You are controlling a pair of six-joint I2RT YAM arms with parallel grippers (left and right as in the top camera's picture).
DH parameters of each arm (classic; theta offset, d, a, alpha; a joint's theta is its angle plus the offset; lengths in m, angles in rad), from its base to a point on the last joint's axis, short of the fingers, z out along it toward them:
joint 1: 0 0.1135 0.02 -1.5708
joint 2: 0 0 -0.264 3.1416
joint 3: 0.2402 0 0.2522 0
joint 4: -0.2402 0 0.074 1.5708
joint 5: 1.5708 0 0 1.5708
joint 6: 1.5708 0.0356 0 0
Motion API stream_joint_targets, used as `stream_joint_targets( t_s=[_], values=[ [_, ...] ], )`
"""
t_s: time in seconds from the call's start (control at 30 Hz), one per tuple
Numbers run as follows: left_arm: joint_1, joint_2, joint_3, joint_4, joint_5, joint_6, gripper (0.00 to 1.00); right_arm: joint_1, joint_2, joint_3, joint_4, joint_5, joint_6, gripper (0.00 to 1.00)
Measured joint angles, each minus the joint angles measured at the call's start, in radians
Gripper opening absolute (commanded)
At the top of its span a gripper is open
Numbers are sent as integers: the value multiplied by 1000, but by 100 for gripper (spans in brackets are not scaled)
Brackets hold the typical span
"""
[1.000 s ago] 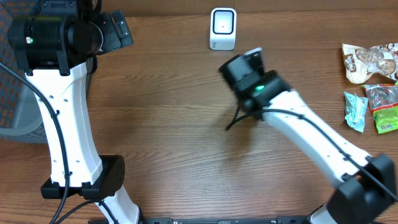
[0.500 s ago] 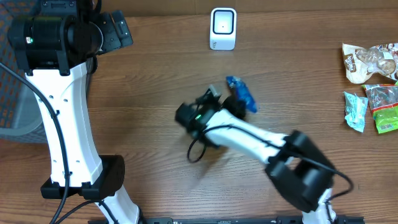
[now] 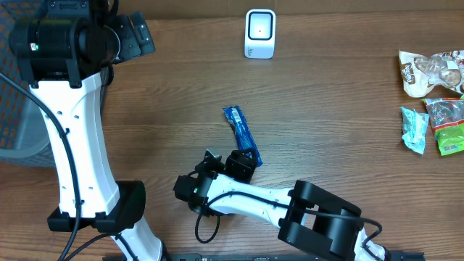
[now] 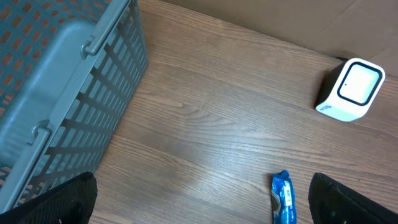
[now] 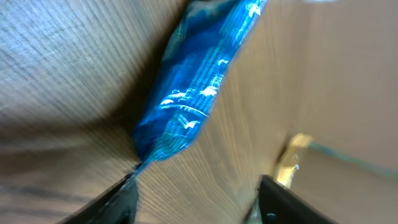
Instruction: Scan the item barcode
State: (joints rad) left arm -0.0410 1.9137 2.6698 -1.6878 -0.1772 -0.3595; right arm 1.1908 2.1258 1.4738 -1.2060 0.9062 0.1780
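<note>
Overhead: fixed above table (image 3: 348, 109), faces straight down, wide and distant. Takes in both arms, scanner (image 3: 260, 32) at far edge, basket (image 3: 16, 134) at left margin.
Left wrist: held high, faces obliquely down and forward. Left gripper fingertips (image 4: 53, 199) in lower corners. Shares basket, scanner and blue packet (image 4: 283, 198) with overhead.
Right wrist: very low, close to tabletop, tilted, blurred. Right gripper fingertips (image 5: 115, 199) at bottom edge. Frame dominated by blue packet, sole item common to all three views.
</note>
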Motion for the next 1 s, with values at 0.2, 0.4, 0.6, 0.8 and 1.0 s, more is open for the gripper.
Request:
stream_joint_targets(
  t_s=[0.2, 0.4, 0.6, 0.8, 1.0],
  values=[
    [0, 0, 0, 0, 0, 0, 100, -52, 0, 1, -26, -166, 59, 80],
    [0, 0, 0, 0, 0, 0, 100, -196, -42, 90, -61, -420, 166, 75],
    [0, 0, 0, 0, 0, 0, 100, -497, -263, 183, 2, -760, 192, 70],
    [0, 0, 0, 0, 0, 0, 99, -838, -368, 183, 61, -1214, 83, 70],
    [0, 0, 0, 0, 0, 0, 100, -883, -333, -14, 206, -1454, 8, 70]
  ],
)
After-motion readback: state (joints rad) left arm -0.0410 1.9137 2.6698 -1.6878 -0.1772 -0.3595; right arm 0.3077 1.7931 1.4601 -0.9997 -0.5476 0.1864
